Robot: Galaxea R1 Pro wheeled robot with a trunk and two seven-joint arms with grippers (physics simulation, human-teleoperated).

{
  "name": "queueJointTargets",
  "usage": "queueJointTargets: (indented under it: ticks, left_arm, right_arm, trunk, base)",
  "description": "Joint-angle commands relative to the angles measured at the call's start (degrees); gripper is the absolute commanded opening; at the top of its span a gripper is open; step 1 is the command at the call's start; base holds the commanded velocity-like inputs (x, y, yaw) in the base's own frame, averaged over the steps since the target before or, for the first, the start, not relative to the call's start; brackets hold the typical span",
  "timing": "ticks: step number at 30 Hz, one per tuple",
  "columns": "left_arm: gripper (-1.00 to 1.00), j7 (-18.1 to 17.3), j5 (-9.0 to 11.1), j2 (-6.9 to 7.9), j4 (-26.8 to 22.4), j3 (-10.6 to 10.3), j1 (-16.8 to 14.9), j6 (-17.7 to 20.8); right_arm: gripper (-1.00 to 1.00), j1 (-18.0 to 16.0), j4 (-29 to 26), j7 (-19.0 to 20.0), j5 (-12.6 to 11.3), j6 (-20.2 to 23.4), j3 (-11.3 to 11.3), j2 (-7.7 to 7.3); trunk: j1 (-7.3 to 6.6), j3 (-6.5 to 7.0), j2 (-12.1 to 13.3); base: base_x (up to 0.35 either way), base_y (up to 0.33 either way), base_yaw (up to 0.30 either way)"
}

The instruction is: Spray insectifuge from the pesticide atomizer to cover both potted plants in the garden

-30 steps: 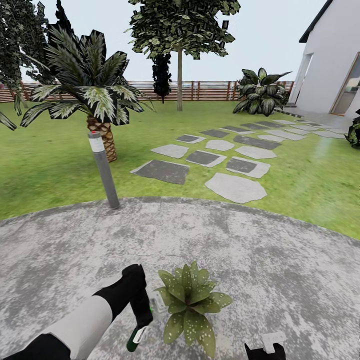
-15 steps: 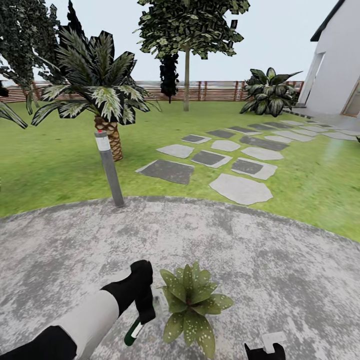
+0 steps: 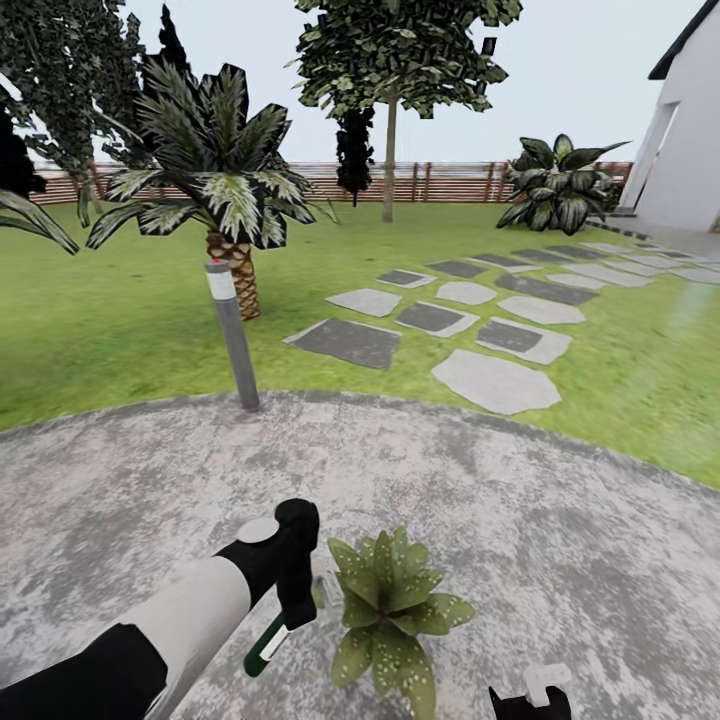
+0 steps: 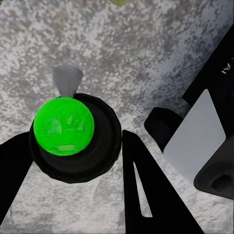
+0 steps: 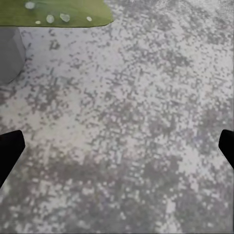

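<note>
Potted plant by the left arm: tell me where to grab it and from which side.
Grip the potted plant by its grey pot, coming in low from the side. The broad leaves spread over the pot, so an approach from above would likely crush them. The right gripper is open and nearest.

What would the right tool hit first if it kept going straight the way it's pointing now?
Most likely the bare stone patio: the right wrist view looks between the spread fingertips at speckled grey paving. A speckled leaf and grey pot sit off at the edge, out of line.
</note>
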Motion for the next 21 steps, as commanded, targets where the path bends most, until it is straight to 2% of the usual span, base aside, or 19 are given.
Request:
queueJointTargets:
  ticks: [1, 5, 11, 16, 21]
  left_arm:
    - [-1.0, -0.53, -0.43, -0.06, -0.05, -0.11, -0.04, 0.55]
    - [-1.0, -0.53, -0.43, -0.11, -1.03, -0.09, 0.02, 0.55]
    - [-1.0, -0.53, -0.47, 0.06, -2.86, -0.08, 0.47, 0.55]
    - [-1.0, -0.47, -0.48, 0.44, -2.71, -0.06, 0.75, 0.51]
    - [-1.0, -0.38, -0.47, 0.83, -2.24, 0.26, 0.77, 0.46]
  right_arm:
    - [1.0, -0.01, 0.02, 0.32, 0.39, -0.19, -0.5, 0.0]
    - [1.0, -0.01, 0.02, 0.32, 0.39, -0.19, -0.5, 0.0]
    - [1.0, -0.01, 0.02, 0.32, 0.39, -0.19, -0.5, 0.0]
    - [1.0, -0.01, 0.02, 0.32, 0.39, -0.19, -0.5, 0.0]
    - [1.0, -0.01, 0.02, 0.32, 0.39, -0.19, -0.5, 0.0]
  trunk:
    - [0.0, -0.05, -0.02]
    - [0.0, -0.05, -0.02]
    - [0.0, -0.05, -0.02]
    - [0.0, -0.05, -0.02]
    - [0.0, -0.05, -0.02]
  base:
    - [0.066, -0.244, 0.148]
    - [-0.036, -0.259, 0.041]
    - [-0.223, -0.195, 0.002]
    - [-0.047, -0.028, 0.012]
    - [-0.002, -0.001, 0.22]
